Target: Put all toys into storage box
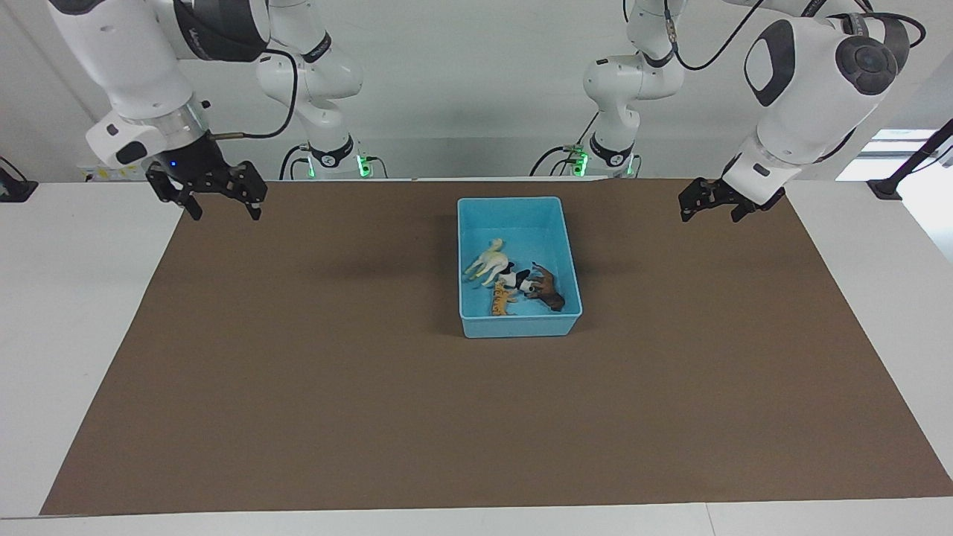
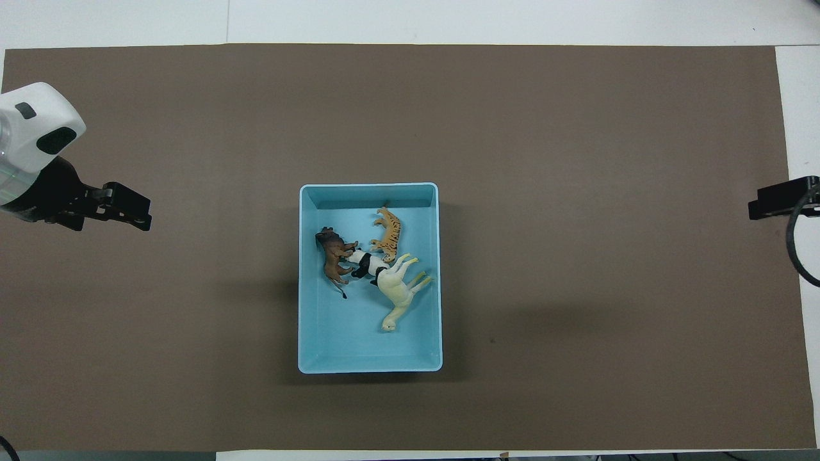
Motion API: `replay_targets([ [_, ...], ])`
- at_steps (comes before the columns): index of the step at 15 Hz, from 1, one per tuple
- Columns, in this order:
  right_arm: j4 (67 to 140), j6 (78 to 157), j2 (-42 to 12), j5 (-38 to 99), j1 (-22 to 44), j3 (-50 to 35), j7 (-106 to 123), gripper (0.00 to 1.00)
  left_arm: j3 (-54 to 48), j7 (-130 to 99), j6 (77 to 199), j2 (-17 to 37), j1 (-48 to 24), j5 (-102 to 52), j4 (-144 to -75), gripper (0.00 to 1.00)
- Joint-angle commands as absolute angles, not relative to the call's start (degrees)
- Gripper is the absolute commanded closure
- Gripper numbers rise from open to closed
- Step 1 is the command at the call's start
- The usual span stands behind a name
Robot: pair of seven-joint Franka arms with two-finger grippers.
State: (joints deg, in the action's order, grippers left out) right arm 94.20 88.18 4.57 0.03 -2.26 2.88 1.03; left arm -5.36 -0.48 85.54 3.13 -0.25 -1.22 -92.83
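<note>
Storage box [image 2: 306, 320] with four toys [image 2: 378, 262] inside.

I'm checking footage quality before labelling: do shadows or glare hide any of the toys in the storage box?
Facing view: the storage box casts a soft shadow on the mat; cream figurine, panda, lion are evenly lit, the tiger partly tucked by the wall. Overhead view: all four show clearly, no glare.
</note>
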Motion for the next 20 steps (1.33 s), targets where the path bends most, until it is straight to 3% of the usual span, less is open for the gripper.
replay_targets([
  [1, 96.59, 92.52, 5.10, 1.06, -5.44, 1.76, 2.99, 0.00, -5.01, 0.26, 85.34, 1.67, 0.26, -1.76, -93.43, 0.00],
  [2, 96.50, 93.24, 4.92, 0.97, -7.19, 0.71, 3.08, 0.00, -5.10, 0.09, 85.34, 1.15, 0.61, -1.76, -93.51, 0.00],
  [4, 95.72, 93.16, 4.66, 0.44, -16.91, -9.43, 3.25, 0.00, -4.92, 0.26, 85.25, 0.79, 0.88, -1.76, -93.52, 0.00],
  [5, 95.71, 93.16, 4.48, 0.27, -18.01, -11.06, 3.08, 0.00, -4.92, 0.26, 85.25, 0.79, 0.79, -1.76, -93.52, 0.00],
  [8, 94.84, 93.16, 1.59, 0.96, -8.46, -0.73, 2.64, 0.00, -5.01, 0.26, 85.25, 0.79, 0.70, -1.76, -93.52, 0.00],
  [20, 91.49, 90.35, 0.26, 0.53, -8.26, -0.88, 2.37, 0.00, -5.01, 0.26, 85.25, 0.79, 0.79, -1.76, -93.52, 0.00],
])
